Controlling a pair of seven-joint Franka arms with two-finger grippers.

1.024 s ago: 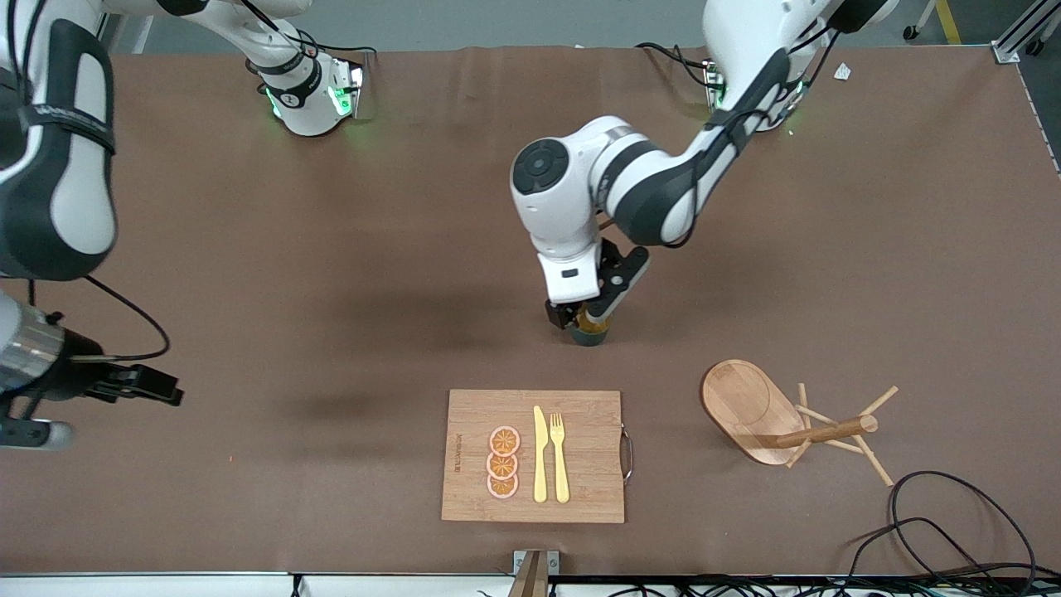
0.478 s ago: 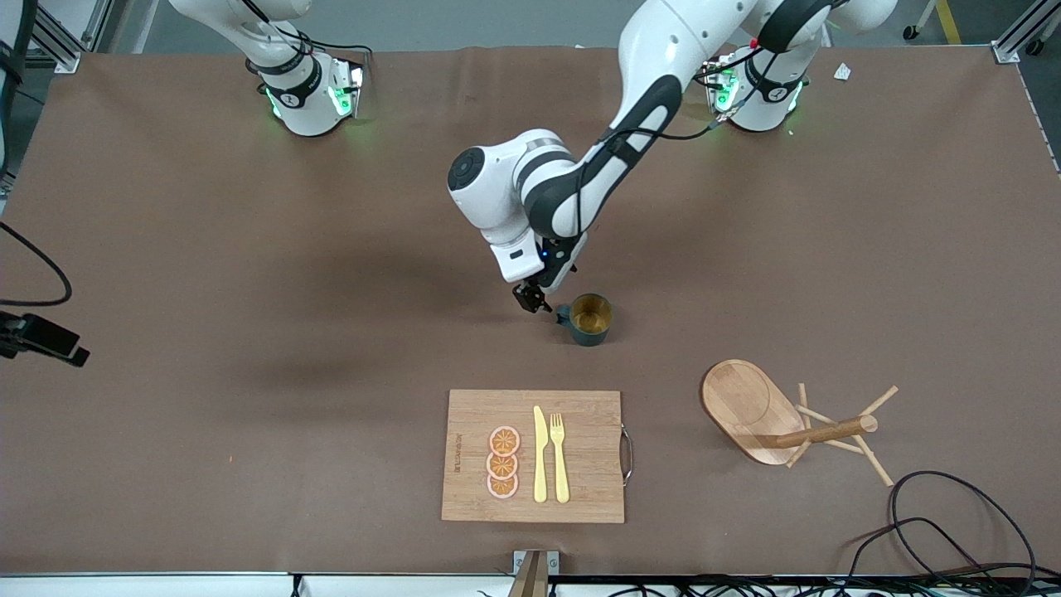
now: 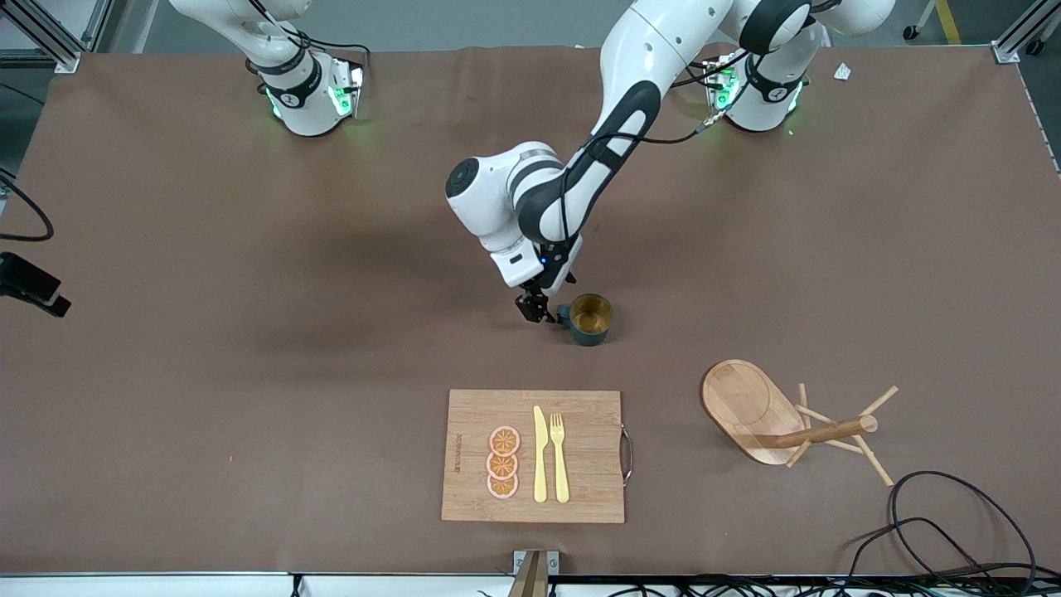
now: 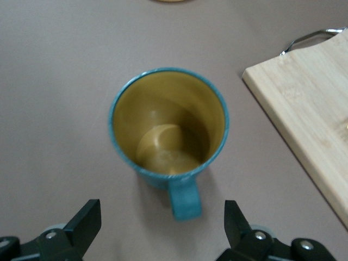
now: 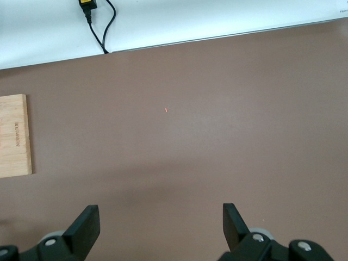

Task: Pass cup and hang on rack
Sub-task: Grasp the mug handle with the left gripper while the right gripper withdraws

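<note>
- Left gripper [image 3: 537, 310] sits low beside the cup's handle; I see its fingers [image 4: 87, 220] spread wide, holding nothing.
- Cup [image 3: 591, 318] stands upright on the table [image 3: 249, 332], farther from the front camera than the cutting board [image 3: 588, 452]; tan inside looks empty.
- Rack [image 3: 783, 419] stands upright toward the left arm's end.
- Right gripper [image 5: 157, 231] moves, spread open over bare table.

The brown table [image 3: 249, 373] carries the upright cup [image 3: 590, 318], the cutting board [image 3: 535, 456] and the standing rack [image 3: 779, 419].
</note>
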